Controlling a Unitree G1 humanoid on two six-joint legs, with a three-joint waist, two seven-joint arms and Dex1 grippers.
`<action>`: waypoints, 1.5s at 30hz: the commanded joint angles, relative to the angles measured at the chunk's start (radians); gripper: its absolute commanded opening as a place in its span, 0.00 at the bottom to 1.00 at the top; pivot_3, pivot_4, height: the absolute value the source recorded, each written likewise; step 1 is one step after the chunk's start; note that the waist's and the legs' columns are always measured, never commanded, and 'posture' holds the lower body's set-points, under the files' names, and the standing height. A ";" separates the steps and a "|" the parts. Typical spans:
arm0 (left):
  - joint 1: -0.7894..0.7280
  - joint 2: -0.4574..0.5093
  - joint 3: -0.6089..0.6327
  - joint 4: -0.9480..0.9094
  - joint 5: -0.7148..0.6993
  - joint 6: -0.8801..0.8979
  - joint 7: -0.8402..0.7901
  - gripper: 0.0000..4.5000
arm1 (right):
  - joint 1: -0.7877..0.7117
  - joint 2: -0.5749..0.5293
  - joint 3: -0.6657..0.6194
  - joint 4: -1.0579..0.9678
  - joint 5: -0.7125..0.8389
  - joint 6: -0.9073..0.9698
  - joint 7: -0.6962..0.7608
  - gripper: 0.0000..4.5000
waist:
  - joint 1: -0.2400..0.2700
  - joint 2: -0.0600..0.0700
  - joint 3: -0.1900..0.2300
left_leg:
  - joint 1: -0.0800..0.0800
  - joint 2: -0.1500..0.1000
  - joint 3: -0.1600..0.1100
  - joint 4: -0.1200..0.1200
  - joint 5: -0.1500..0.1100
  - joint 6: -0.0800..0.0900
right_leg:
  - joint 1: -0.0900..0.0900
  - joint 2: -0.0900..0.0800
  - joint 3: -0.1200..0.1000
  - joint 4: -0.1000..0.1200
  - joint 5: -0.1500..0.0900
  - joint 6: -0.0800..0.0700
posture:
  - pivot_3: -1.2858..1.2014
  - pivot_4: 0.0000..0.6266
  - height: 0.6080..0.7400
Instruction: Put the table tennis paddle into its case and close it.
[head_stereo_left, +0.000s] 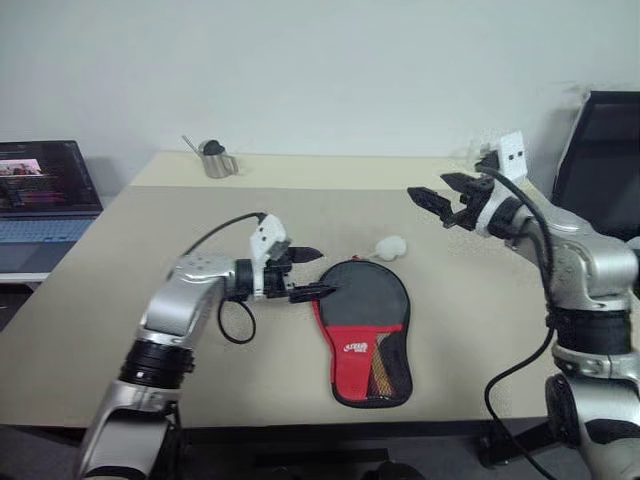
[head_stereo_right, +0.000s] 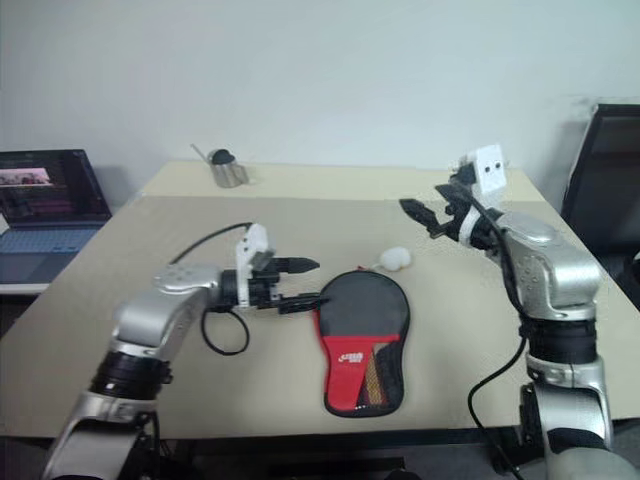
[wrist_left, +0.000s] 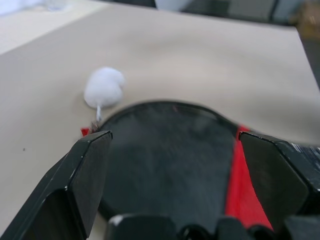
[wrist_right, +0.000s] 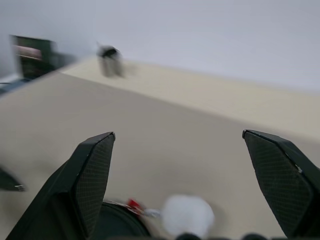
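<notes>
The paddle-shaped black fabric case (head_stereo_left: 364, 335) with its red logo panel lay flat on the beige table (head_stereo_left: 120, 300), narrow end nearest the robot. Through the mesh by that end showed the light wooden, red-and-yellow striped handle of the table tennis paddle (head_stereo_left: 378, 372), so the paddle seemed to be already inside. The left gripper (head_stereo_left: 308, 274) hovered at the case's left rim, fingers spread wide and empty. Just beyond the case's round end lay the white ball charm (head_stereo_left: 391, 247). Farther off, to the case's right and high above the table, the right gripper (head_stereo_left: 427, 201) hung wide open, holding nothing. Closing well probably meant pinning the case before pulling the zip.
</notes>
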 joint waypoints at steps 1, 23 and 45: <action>-0.019 -0.059 -0.049 0.020 0.063 -0.059 0.075 0.98 | -0.092 0.054 0.009 0.196 -0.086 -0.061 -0.121 1.00 | 0.000 0.000 0.000 | 0.000 0.000 0.000 -0.001 0.000 0.000 | 0.000 0.000 0.001 0.000 0.000 0.000 | 0.52 0.24 1.00; 0.053 -0.268 -0.090 0.148 0.240 -0.236 0.342 0.98 | -0.313 0.318 -0.004 1.093 -0.260 -0.611 -0.291 1.00 | -0.005 0.001 0.000 | 0.001 0.000 0.001 -0.002 0.000 0.000 | 0.000 0.001 0.001 0.000 0.000 0.001 | 0.52 0.24 1.00; 0.076 -0.315 -0.077 0.229 0.203 -0.268 0.321 1.00 | -0.331 0.342 -0.033 1.154 -0.306 -0.680 -0.320 0.13 | -0.003 0.001 0.000 | 0.001 0.000 0.001 -0.002 0.000 0.000 | 0.000 0.001 0.001 0.000 0.000 0.001 | 0.52 0.24 1.00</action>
